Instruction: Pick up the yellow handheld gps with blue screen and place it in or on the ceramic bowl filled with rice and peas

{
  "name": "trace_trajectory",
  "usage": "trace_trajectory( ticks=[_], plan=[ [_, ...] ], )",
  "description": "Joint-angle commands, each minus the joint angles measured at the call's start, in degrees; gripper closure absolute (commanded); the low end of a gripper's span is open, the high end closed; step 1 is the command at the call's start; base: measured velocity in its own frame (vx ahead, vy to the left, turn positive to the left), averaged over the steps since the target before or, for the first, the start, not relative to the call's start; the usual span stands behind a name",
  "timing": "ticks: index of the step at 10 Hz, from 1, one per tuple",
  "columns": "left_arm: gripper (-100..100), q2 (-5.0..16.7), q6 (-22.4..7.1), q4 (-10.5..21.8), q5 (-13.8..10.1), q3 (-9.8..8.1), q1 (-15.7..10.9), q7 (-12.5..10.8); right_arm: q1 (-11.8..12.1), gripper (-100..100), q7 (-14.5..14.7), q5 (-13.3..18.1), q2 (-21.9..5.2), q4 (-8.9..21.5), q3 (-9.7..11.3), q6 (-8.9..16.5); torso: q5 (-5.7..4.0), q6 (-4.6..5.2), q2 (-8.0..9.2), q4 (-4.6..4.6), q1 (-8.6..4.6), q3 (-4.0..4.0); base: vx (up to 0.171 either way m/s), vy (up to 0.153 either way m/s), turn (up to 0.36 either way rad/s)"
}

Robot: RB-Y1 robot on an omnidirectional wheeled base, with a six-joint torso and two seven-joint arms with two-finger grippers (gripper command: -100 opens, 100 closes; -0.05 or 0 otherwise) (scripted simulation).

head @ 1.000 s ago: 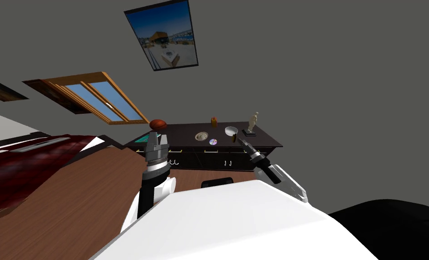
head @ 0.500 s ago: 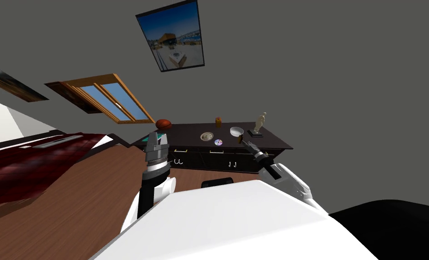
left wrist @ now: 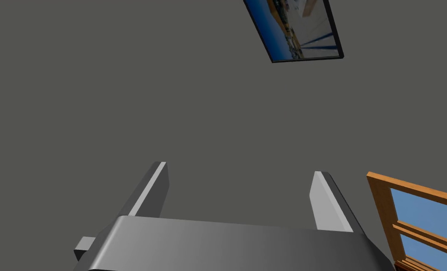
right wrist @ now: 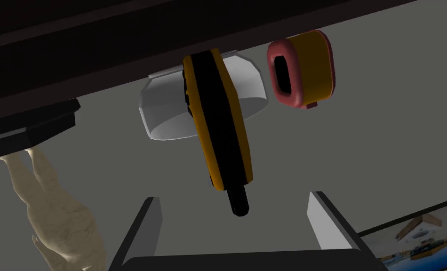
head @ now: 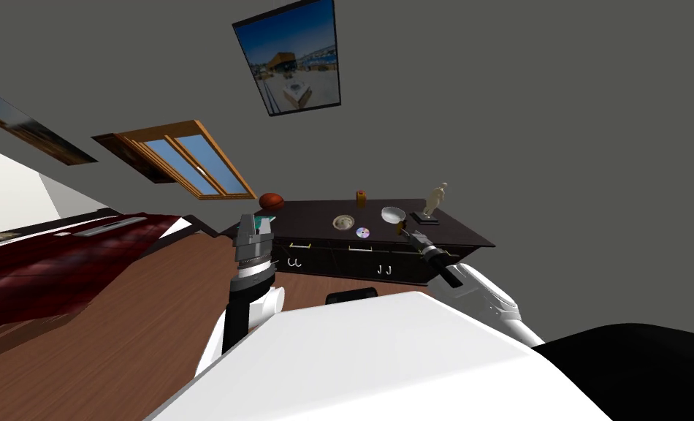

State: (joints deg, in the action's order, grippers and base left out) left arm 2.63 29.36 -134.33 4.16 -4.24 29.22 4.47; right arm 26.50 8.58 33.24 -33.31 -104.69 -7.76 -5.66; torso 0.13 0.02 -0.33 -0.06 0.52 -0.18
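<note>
statue [right wrist: 53, 207] jst beside bowl [right wrist: 163, 115], cup [right wrist: 312, 66] nr

desk [head: 313, 212]: dark and long, pale handles along its drawer fronts; its top lies just under the tips of the right pincer [head: 410, 234].
gps [right wrist: 218, 122]: yellow and black, on the top straight ahead of the pincer, black stub toward it.
white bowl [right wrist: 251, 89]: just behind the gps.
orange cup [right wrist: 302, 68]: farther back, left of the pincer.
figurine [head: 435, 199]: pale, on a black base, near the pincer's right.
disc [head: 363, 232], dish with pale filling [head: 343, 221]: side by side, left of the pincer.
brown ball [head: 271, 200]: far left end, well apart.
</note>
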Motion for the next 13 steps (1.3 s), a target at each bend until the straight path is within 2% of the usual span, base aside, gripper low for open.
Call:
trace_trajectory(
  ticks=[1,2,5,7,8,9,10,11,12,13],
  plan=[
    [0,0.0,0.0,0.0,0.0,0.00,0.0,0.0,-0.6,-100,1.4,1.8,-0.2,2.4,-1.4,1.7,0.00,0.00,0.00,0.00,0.00,0.00,0.100,0.161,0.042],
    [0,0.0,0.0,0.0,0.0,0.00,0.0,0.0,-0.6,-100,1.4,1.8,-0.2,2.4,-1.4,1.7,0.01,0.00,-0.02,0.00,0.04,-0.01,0.054,0.112,0.000],
    [0,0.0,0.0,0.0,0.0,0.00,0.0,0.0,-1.1,-100,3.0,4.4,-1.8,6.0,-4.1,4.3,-0.03,0.00,0.18,0.04,-0.14,0.10,0.050,0.113,0.043],
    [0,0.0,0.0,0.0,0.0,0.00,0.0,0.0,-1.3,-100,3.4,5.1,-2.4,6.9,-4.8,5.1,-0.02,0.00,0.10,0.02,-0.14,0.05,0.056,0.083,0.021],
    [0,0.0,0.0,0.0,0.0,-0.01,0.0,0.0,-0.9,-100,3.1,4.7,-2.5,5.8,-4.3,5.4,-0.05,0.01,0.16,0.03,-0.30,0.09,0.018,0.021,0.003],
    [0,0.0,0.0,0.0,0.0,-0.01,0.0,0.0,-0.9,0,3.1,4.7,-2.6,5.9,-4.4,5.5,-0.09,0.02,0.26,0.05,-0.44,0.14,0.004,0.005,-0.001],
    [0,0.0,0.0,0.0,0.0,-0.01,0.0,0.0,-2.6,-100,2.4,5.1,-3.0,7.5,-4.2,6.8,-0.11,0.02,0.33,0.07,-0.52,0.18,0.007,-0.018,0.159],
    [0,0.0,0.0,0.0,0.0,-0.01,0.0,0.0,-2.0,-100,2.8,5.0,-2.7,6.9,-4.2,6.0,-0.13,-0.03,0.32,0.07,-0.62,0.18,0.005,-0.017,0.049],
    [0,0.0,0.0,0.0,0.0,-0.02,0.0,0.0,-2.1,100,2.7,5.0,-2.7,7.0,-4.2,6.2,-0.14,0.03,0.34,0.07,-0.62,0.19,0.002,-0.003,-0.011],
    [0,0.0,0.0,0.0,0.0,-0.01,0.0,0.0,-2.1,100,2.8,5.0,-2.7,7.0,-4.2,6.2,-0.14,0.01,0.36,0.07,-0.58,0.20,0.000,0.000,0.000]
  ],
)
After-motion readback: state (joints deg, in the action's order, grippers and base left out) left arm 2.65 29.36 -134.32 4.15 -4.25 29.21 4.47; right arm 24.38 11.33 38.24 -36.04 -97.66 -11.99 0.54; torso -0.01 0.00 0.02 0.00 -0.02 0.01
